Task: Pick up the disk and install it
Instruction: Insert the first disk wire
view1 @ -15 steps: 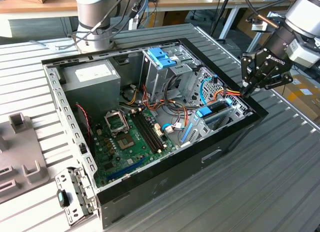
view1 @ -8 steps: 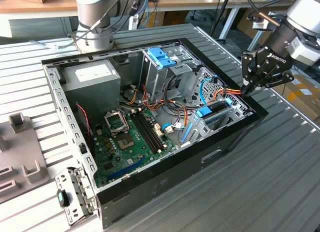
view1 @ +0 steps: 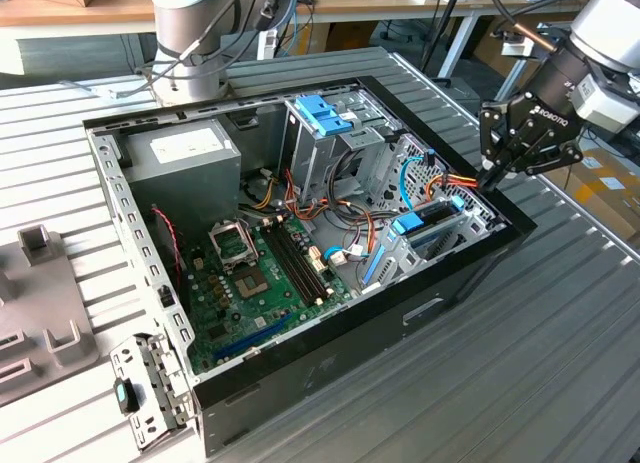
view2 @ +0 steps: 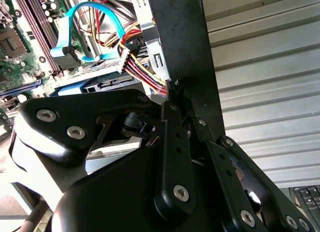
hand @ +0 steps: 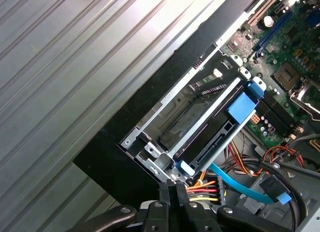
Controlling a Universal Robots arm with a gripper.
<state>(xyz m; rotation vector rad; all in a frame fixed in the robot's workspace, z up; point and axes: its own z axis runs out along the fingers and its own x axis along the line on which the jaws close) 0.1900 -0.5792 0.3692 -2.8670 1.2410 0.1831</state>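
The disk [view1: 424, 224], edged with blue carrier rails, sits inside the drive bay at the exterior view's right end of the open computer case [view1: 330, 358]. In the first wrist view the disk [hand: 242, 108] stands on edge along the bay's metal frame, with a blue tab at each end. My black gripper [view1: 488, 180] hangs just above the case's far right corner, a short way beyond the disk. Its fingers [hand: 173, 189] are nearly shut, with coloured power cables between them. In the second wrist view the gripper [view2: 173, 87] tip is at the case's black wall, holding the coloured power cables.
A grey power-supply box [view1: 185, 153], a light-blue latch on a metal cage [view1: 325, 115] and the green motherboard [view1: 262, 275] fill the case. Orange, red and blue cables [view1: 420, 183] run near the bay. A second arm's base [view1: 190, 38] stands behind; a grey fixture [view1: 40, 303] lies at the exterior view's left.
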